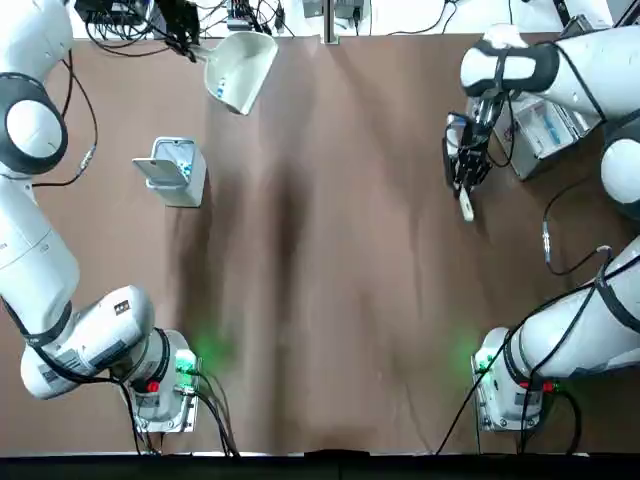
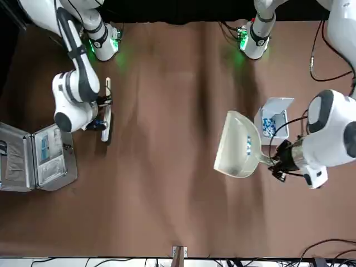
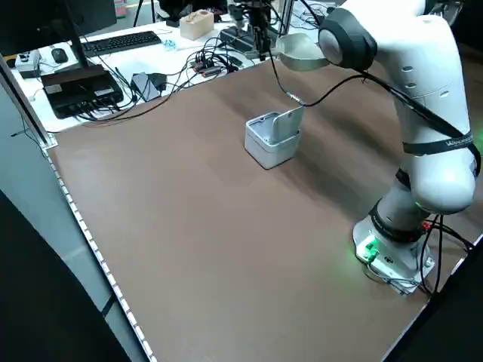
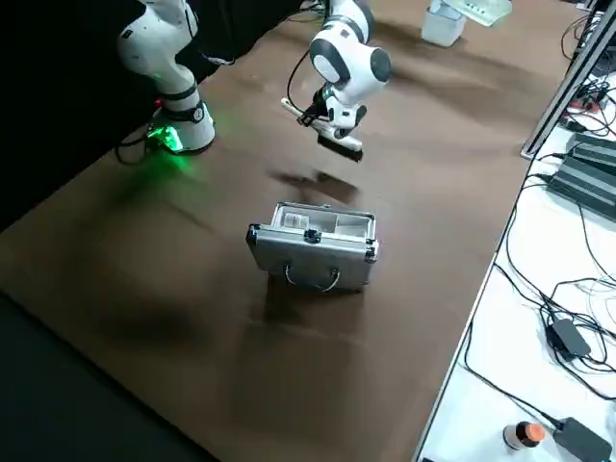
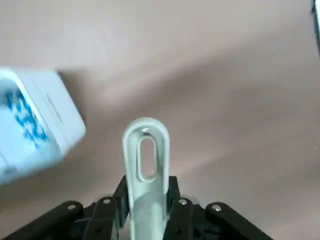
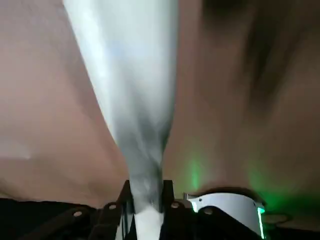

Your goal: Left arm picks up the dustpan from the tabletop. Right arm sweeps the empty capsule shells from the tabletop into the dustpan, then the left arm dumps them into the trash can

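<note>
My left gripper (image 2: pixel 276 161) is shut on the thin handle of the cream dustpan (image 2: pixel 238 146), which hangs tilted in the air just beyond the trash can (image 2: pixel 272 123). The handle (image 5: pixel 145 159) shows between the fingers in the left wrist view. The light-grey trash can (image 1: pixel 176 170) stands on the tabletop (image 1: pixel 330 260) with its lid up and bluish contents. My right gripper (image 1: pixel 466 170) is shut on a slim white brush (image 1: pixel 467 207), held low over the table at the right. The empty capsule shells show as blue bits inside the trash can.
An open metal case (image 1: pixel 545 128) lies at the far right of the table, close behind the right gripper; it also shows as the case (image 4: pixel 313 241) in the right side view. Cables and electronics (image 3: pixel 98 79) line the far edge beyond the table.
</note>
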